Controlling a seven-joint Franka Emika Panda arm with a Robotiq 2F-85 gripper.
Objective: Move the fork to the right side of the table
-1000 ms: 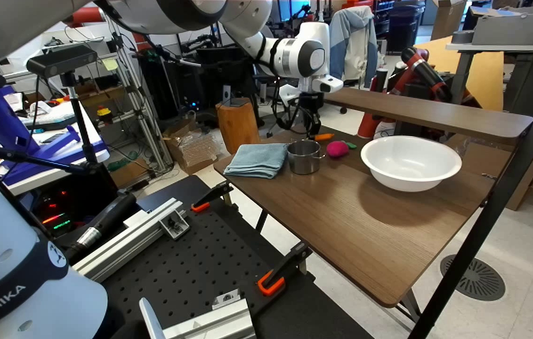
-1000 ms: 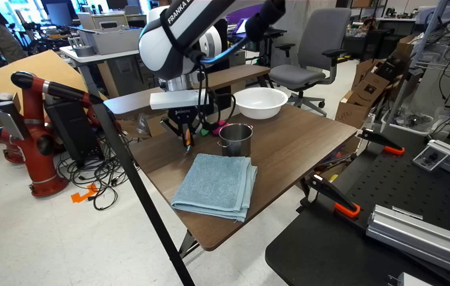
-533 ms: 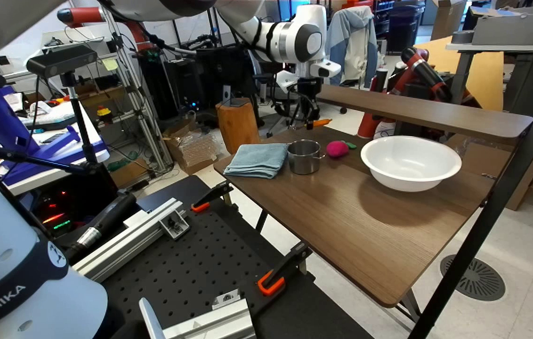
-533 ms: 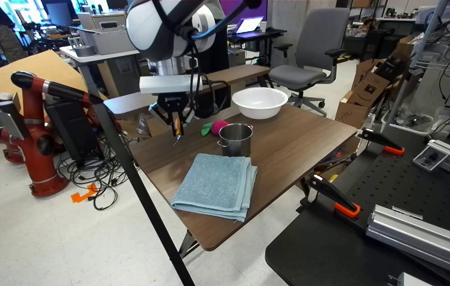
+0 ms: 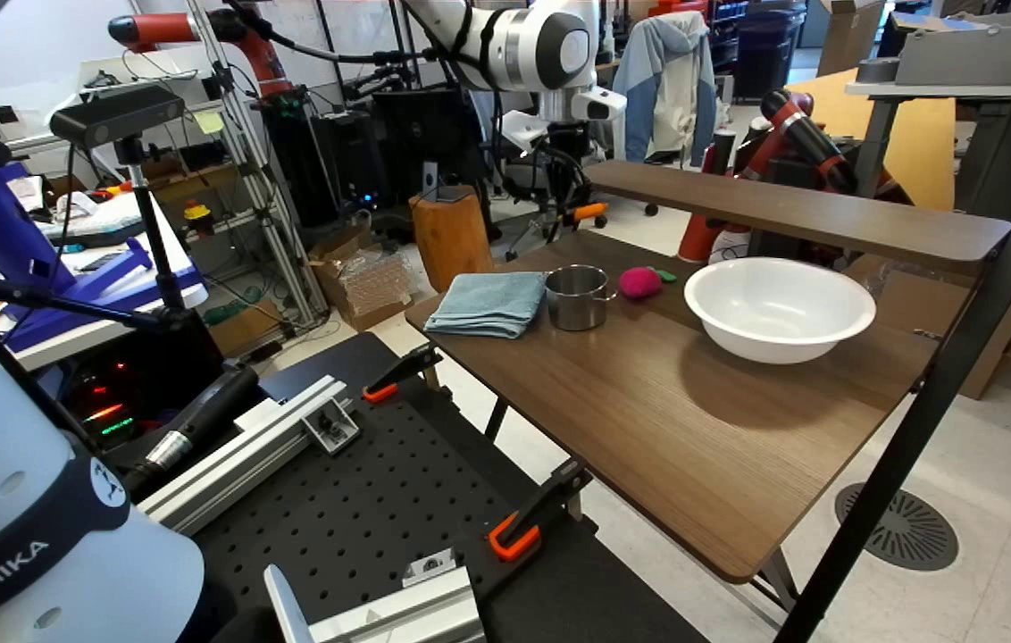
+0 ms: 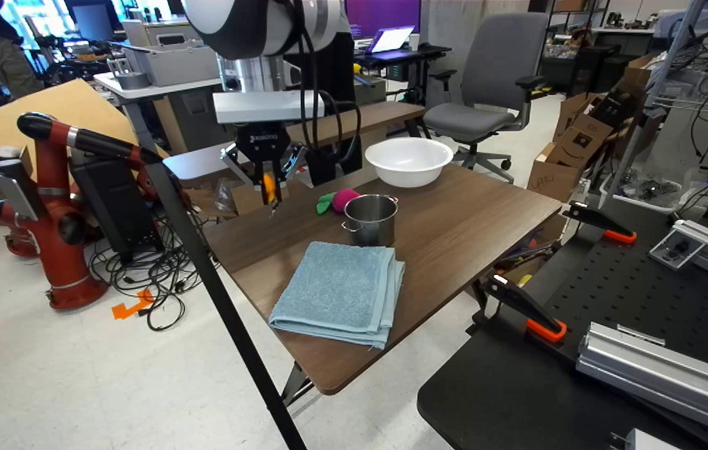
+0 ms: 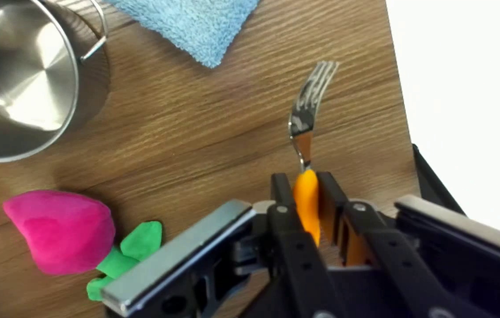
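Note:
The fork has an orange handle and a metal head with tines; its head [image 7: 304, 115] shows in full in the wrist view, pointing away from the jaws. My gripper [image 7: 306, 187] is shut on the orange handle, one black finger on each side. In both exterior views the gripper [image 5: 566, 221] [image 6: 270, 195] holds the fork [image 5: 589, 212] [image 6: 269, 186] above the brown table [image 5: 630, 411] [image 6: 454, 231], over the end with the cup and cloth. The fork's tines point down toward the tabletop in an exterior view. Part of the handle is hidden between the fingers.
A metal cup [image 6: 370, 220], a folded blue-grey cloth [image 6: 335, 290] and a pink plush with green leaves [image 5: 640, 282] are near the gripper. A white bowl [image 5: 778, 308] stands farther along the table. A raised shelf [image 5: 800, 212] runs along one table edge.
My gripper has risen from near the tabletop with the fork in it. It has also shifted a little to the left in both exterior views. The other objects have not moved.

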